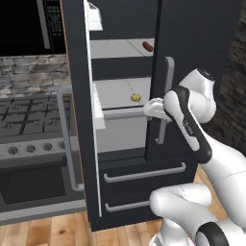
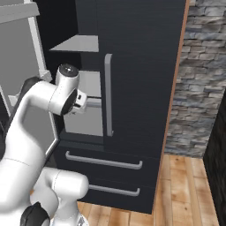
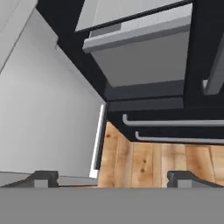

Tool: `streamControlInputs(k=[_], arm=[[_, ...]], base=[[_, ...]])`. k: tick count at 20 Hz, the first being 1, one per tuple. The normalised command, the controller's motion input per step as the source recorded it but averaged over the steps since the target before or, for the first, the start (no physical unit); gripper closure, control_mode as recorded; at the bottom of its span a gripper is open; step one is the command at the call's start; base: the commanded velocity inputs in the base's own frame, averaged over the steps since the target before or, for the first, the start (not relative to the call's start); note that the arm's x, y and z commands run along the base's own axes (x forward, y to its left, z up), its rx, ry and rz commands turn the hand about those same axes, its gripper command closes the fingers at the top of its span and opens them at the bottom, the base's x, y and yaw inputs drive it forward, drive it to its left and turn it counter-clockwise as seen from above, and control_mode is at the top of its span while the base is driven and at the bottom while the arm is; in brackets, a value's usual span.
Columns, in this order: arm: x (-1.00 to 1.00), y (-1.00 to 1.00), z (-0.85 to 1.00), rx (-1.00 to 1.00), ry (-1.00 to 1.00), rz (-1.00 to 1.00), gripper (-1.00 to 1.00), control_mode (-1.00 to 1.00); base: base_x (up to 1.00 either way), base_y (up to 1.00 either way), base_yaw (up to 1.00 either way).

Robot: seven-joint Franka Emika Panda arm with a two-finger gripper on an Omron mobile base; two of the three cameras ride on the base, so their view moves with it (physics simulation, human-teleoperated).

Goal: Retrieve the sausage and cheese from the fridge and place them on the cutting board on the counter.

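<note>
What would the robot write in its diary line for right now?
fridge: left door open | sausage: upper shelf | cheese: lower shelf | hand: open, empty, in front of the fridge opening

- Fridge (image 1: 125, 29): showing matt black panels with faint horizontal grain; handles (image 2: 108, 95) looking like brushed silver metal.
- Shelves (image 1: 117, 48): appearing smooth, light grey.
- Floor (image 3: 144, 162): showing light wooden planks.
- Wall (image 2: 198, 66): presenting rough grey stone.
</note>
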Motion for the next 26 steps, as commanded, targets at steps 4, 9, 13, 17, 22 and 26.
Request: streamControlInputs(k=[4,9,13,17,22,26], arm=[[0.34,-0.56,0.00,-0.24,-0.27,0.00,-1.00,-1.00],[0.53,-0.42,0.16,-0.13,-0.14,-0.03,-1.00,-1.00],[0.55,-0.31,0.23,-0.07,-0.11,-0.06,-1.00,-1.00],[0.54,-0.33,0.25,-0.08,-0.01,-0.12,-1.00,-1.00],[0.53,-0.36,0.10,-0.06,-0.01,-0.13,-1.00,-1.00],[0.61,-0.36,-0.02,0.00,-0.02,-0.11,-1.00,-1.00]], base=[[0.00,0.00,0.00],[0.00,0.00,0.00],[0.00,0.00,0.00],[0.00,0.00,0.00],[0.00,0.00,0.00],[0.00,0.00,0.00]])
